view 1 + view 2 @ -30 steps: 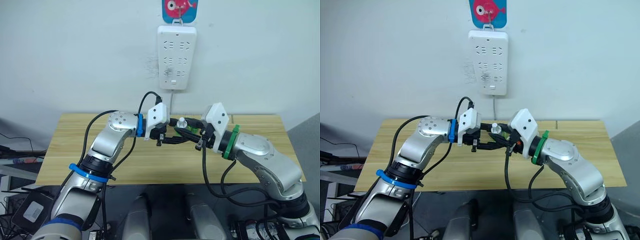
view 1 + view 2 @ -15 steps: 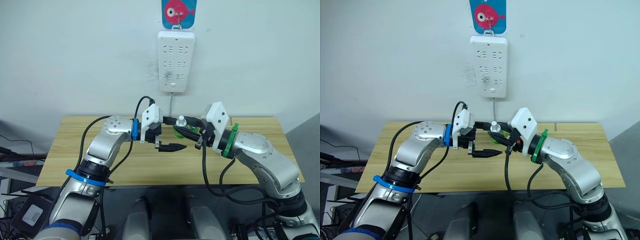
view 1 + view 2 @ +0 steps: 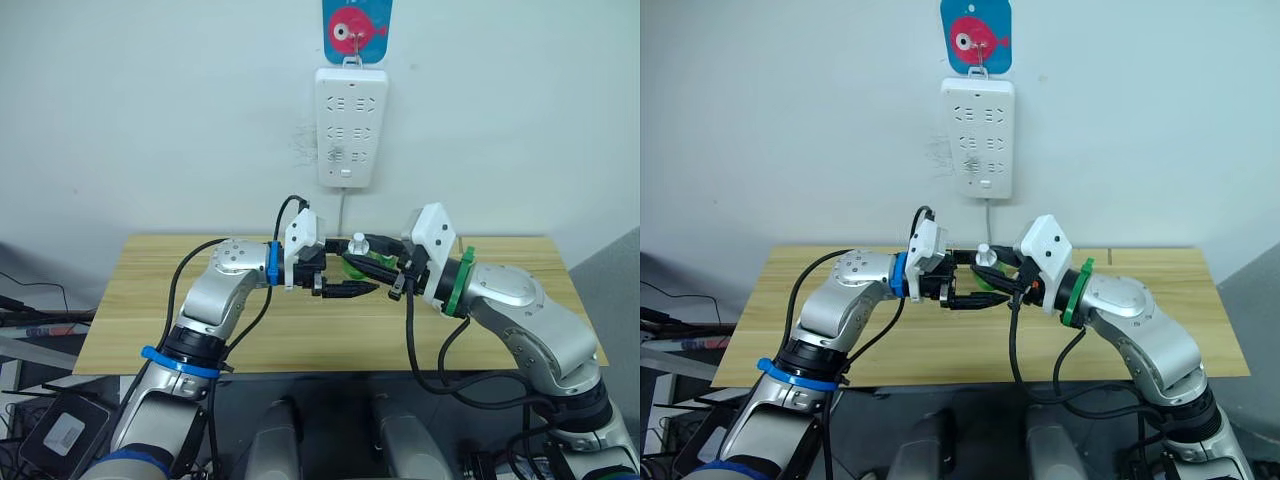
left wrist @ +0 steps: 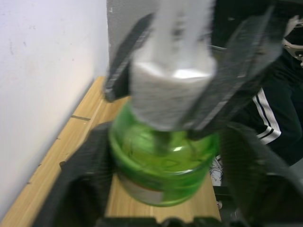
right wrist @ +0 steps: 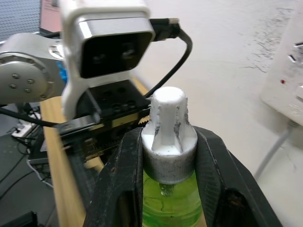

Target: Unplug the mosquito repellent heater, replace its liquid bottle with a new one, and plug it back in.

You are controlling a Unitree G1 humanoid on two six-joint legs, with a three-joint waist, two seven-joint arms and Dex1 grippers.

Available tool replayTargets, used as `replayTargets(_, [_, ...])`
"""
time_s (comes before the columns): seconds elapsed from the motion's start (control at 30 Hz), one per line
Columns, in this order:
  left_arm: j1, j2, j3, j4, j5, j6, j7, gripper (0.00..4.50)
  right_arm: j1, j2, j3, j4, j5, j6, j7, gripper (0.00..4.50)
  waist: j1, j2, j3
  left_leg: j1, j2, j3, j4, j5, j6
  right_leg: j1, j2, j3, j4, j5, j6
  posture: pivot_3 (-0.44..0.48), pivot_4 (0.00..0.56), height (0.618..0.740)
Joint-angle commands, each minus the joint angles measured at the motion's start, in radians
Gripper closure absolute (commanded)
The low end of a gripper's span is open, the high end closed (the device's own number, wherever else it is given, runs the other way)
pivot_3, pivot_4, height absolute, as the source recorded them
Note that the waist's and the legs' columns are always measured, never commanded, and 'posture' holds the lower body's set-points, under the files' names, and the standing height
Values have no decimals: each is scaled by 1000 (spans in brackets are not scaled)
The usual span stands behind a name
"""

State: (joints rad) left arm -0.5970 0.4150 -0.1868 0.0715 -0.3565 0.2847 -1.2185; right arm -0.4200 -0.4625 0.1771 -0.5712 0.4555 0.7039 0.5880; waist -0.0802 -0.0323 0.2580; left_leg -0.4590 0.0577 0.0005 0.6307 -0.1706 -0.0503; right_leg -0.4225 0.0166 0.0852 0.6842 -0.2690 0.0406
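One green bottle with one white cap is in view, held above the middle of the desk. Two grippers show: the right gripper, its two black fingers pressed against the cap's sides, and the left gripper, its two fingers either side of the bottle's green body in the left wrist view. One white power strip hangs on the wall beyond the desk's far edge, under one blue tag with a pink fish. There is one desk.
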Motion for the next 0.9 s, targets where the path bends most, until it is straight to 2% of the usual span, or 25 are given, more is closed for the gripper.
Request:
replayTargets(0.03, [-14,-4,11,-36,-32,13,-5,2262,-10,-4,-26,-36,18,-20,15,3410,0,0,-1,0,0,0,0,0,0,0,0,0,0,0,0,-85,184,740])
replayTargets(0.13, [-24,-5,11,-69,-44,31,-8,2262,-13,-16,-15,-27,30,-29,55,3410,0,0,-1,1,0,0,0,0,0,1,0,0,0,0,0,-81,185,740])
replayTargets(0.27, [-31,16,-2,-110,-47,24,-56,2262,-92,-96,45,118,34,-128,322,3410,-1,0,-1,2,0,1,0,0,0,1,0,1,0,0,0,-81,194,740])
replayTargets(0.33, [-25,30,-15,-130,-41,11,-85,2262,-199,-115,82,261,22,-158,457,3410,-2,0,-1,6,0,1,0,0,0,4,0,1,1,0,0,-65,199,740])
replayTargets(0.4, [-18,32,-17,-147,-43,14,-86,2262,-287,-133,105,351,31,-134,555,3410,-3,0,-1,7,0,2,0,0,0,4,1,2,2,0,0,-56,193,740])
replayTargets(0.47, [-15,28,-13,-157,-46,21,-70,2262,-313,-148,94,365,60,-106,599,3410,0,0,-1,7,0,1,0,0,0,3,1,1,4,0,0,-48,194,740])
replayTargets(0.57, [-5,26,-3,-169,-49,32,-51,2262,-303,-171,50,327,105,-66,618,2433,12,0,-1,7,0,0,0,0,0,3,0,0,5,0,0,-54,201,740])
replayTargets(0.7, [34,37,4,-198,-51,50,-27,2262,-261,-220,-23,243,97,-55,553,997,21,0,-1,6,0,1,0,0,0,3,0,1,5,0,0,-64,201,740])
replayTargets(0.8, [57,29,6,-216,-44,61,21,2262,-181,-229,-101,139,111,-18,448,991,21,0,-1,7,0,1,1,0,0,3,0,1,7,0,0,-69,204,740])
replayTargets(0.9, [82,10,-8,-228,-17,48,79,2262,-21,-174,-193,-60,118,51,236,991,25,0,-1,7,0,0,1,0,0,3,0,1,8,-1,0,-85,212,740])
